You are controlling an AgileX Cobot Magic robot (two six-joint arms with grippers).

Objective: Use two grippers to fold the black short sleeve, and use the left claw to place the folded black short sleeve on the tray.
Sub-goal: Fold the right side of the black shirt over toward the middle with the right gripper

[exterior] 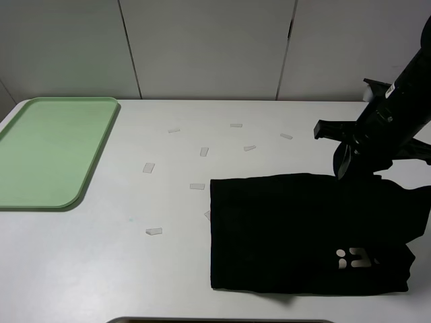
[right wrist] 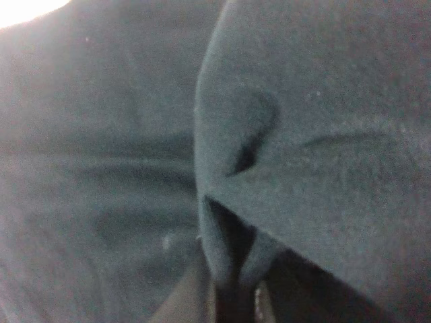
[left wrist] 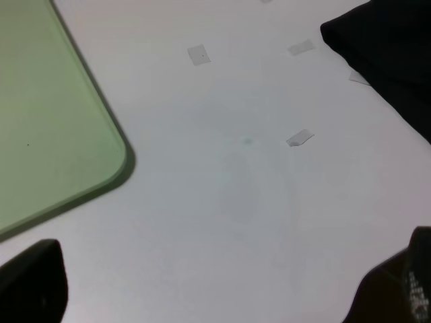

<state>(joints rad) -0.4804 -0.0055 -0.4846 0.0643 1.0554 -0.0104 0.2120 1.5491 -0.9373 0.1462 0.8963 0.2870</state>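
Since the shirt (exterior: 303, 229), at the right near corner of the tabletop (exterior: 135, 276), looks limp and light, grip at corners; right gripper (exterior: 341, 168) pinches its far edge, left gripper (left wrist: 215, 293) wide, empty

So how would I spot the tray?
Start with the white table and go to its far left corner, well away from the black shirt on the right. The tray lies flat there: the only pale green thing, a rounded rectangle with a low rim, unlike the small clear scraps nearby.
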